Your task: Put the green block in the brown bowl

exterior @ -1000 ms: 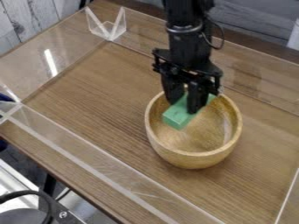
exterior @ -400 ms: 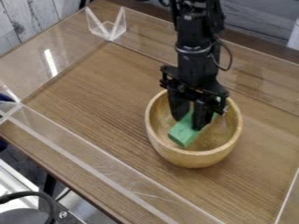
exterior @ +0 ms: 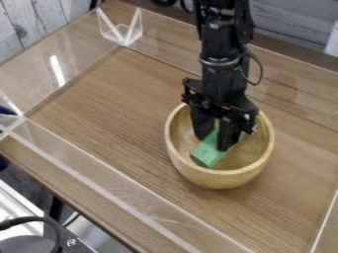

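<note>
The gripper (exterior: pixel 215 137) points straight down into the brown bowl (exterior: pixel 218 148), its fingers (exterior: pixel 203 126) closed on the upper end of the green block (exterior: pixel 208 153). The block's lower end sits low inside the bowl, left of centre. The bowl rests on the wooden table (exterior: pixel 106 99).

Green block (exterior: pixel 209 154) tilted inside brown bowl (exterior: pixel 185 168)

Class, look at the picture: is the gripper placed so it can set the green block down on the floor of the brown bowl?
Probably yes. The gripper points down inside the brown bowl, holding the green block low in the bowl, with nothing else visible inside.
</note>
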Controlling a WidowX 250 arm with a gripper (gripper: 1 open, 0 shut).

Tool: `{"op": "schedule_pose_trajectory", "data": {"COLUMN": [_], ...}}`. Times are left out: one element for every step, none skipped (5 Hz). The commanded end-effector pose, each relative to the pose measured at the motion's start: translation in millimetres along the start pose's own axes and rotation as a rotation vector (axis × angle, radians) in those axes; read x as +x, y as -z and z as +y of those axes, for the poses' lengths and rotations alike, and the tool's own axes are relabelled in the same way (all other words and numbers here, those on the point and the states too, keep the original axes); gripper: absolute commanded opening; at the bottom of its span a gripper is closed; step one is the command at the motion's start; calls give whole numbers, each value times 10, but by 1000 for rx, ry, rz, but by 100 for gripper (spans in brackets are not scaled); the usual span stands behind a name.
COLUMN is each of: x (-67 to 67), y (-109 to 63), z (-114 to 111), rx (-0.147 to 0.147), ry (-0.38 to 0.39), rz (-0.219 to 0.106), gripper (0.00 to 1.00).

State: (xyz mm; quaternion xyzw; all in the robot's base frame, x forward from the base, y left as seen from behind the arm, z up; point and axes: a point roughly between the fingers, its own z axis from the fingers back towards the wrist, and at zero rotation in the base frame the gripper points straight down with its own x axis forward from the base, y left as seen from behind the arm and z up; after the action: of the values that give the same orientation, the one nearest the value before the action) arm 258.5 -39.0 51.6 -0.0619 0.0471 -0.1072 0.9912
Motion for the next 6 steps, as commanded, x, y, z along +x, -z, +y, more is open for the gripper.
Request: {"op": "schedule_pose_trajectory", "data": {"x": [82, 85, 86, 85, 85, 85], "y": [-96, -99, -104, -148, -192, -234], "z": [-20, -21, -22, -17, -11, -5], "rx": [10, 9, 7, 5, 4, 2], "ry": [16, 16, 16, 14, 12, 10], "rz": [-42, -42, -42, -47, -51, -56], "gripper": [0, 0, 0, 0, 0, 0]}}
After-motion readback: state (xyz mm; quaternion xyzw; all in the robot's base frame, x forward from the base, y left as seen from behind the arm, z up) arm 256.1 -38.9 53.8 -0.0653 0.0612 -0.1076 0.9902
